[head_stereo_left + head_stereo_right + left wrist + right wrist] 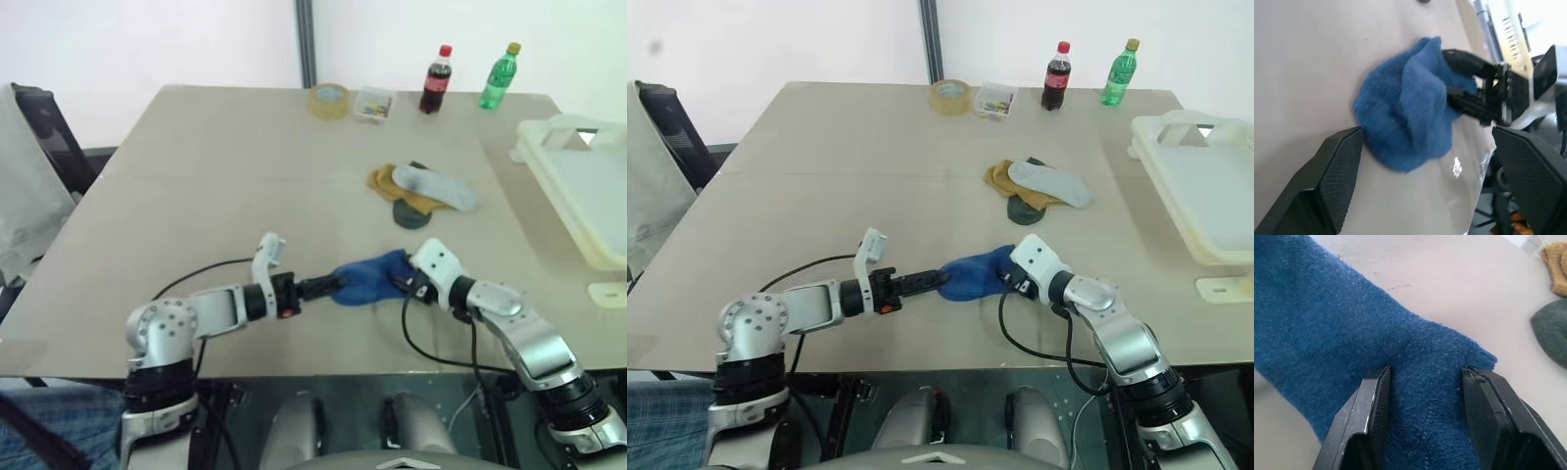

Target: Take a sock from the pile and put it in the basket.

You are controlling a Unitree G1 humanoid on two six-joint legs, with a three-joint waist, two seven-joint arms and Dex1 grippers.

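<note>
Near the front edge of the table (196,196), I am watching both arms meet at a bright blue sock (370,277), which is lying bunched on the surface between them. My right gripper (1425,382) is at one end of that sock; in the right wrist view its two black fingers (1374,406) are standing part open with the blue fabric loose between them, so it is not yet holding the sock. My left gripper (1425,161) is pointing at the sock from the other side with its fingers (1337,171) standing wide apart, one on each side of the blue bundle and not closing on it; I cannot tell whether they are touching the cloth.

Farther back on the table, the pile (421,191) is sitting well apart from the blue sock: a mustard-yellow sock, a light grey one lying across it and a dark green one peeking out beneath.

Off to the right, the basket (549,137) is resting at the table's edge, cream-white, with its handle cut-out facing the far side.

Along the far edge, a roll of tape (329,100), a small clear box (373,104), a cola bottle (437,80) and a green bottle (500,76) are standing in a row.
</note>
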